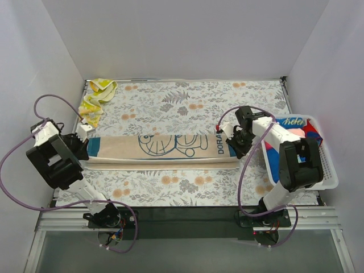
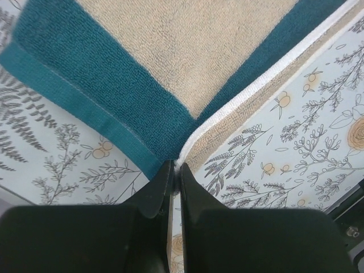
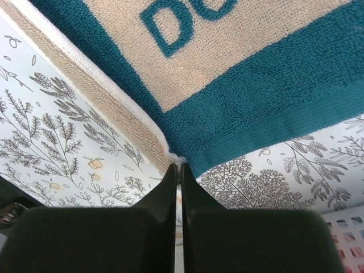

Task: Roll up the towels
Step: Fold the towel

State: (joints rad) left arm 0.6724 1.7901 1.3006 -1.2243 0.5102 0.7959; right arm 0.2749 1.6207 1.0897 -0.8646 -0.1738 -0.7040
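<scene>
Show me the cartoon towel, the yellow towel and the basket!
cartoon towel (image 1: pixel 170 146), top view, its drawn face.
yellow towel (image 1: pixel 98 94), top view, its crumpled middle.
basket (image 1: pixel 328 162), top view, its right rim.

Smooth white panel walls (image 1: pixel 182 40) are enclosing the pale floral-printed cloth-covered table (image 1: pixel 170 99) behind and at both sides, soft even light is falling across it, and a silver metal rail (image 1: pixel 62 219) is running along its near edge.
</scene>
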